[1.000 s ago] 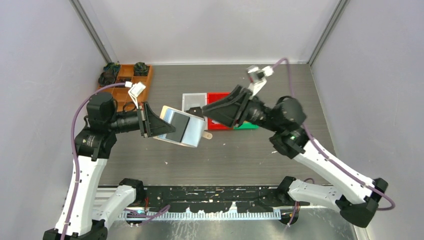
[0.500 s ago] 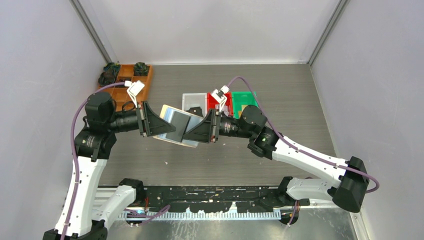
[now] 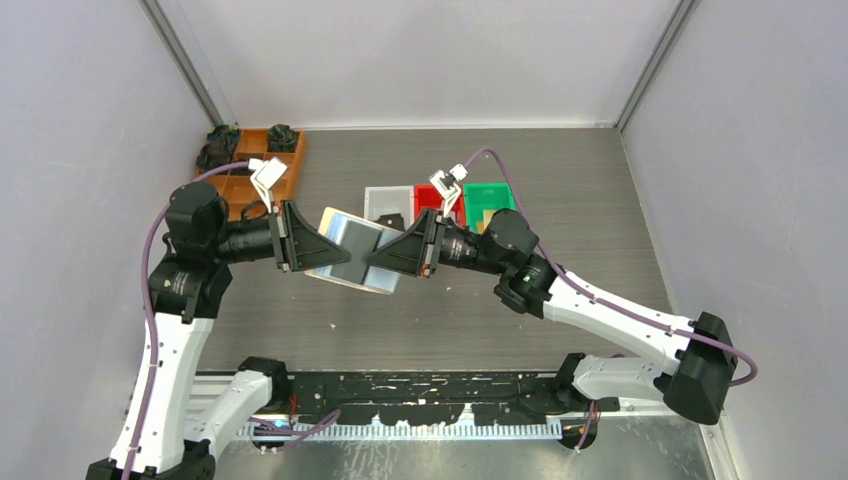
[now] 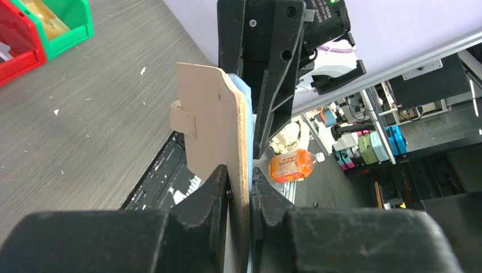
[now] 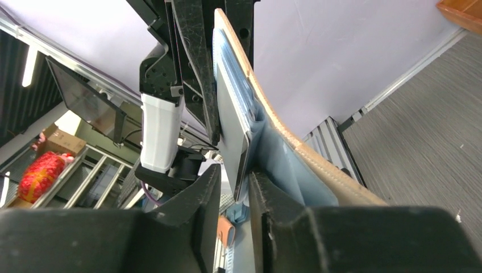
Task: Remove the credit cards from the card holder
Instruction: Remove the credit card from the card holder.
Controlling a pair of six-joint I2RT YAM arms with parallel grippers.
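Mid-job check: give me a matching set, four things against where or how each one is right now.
Things:
1. left gripper
2. right gripper
3. green bin
4. tray

Place or state:
A. far-left corner of the table
B. fingers astride a card
C. clamped on the holder at its tan edge
D. just right of the red bin

Pairs: 1-C, 2-B, 3-D, 4-A
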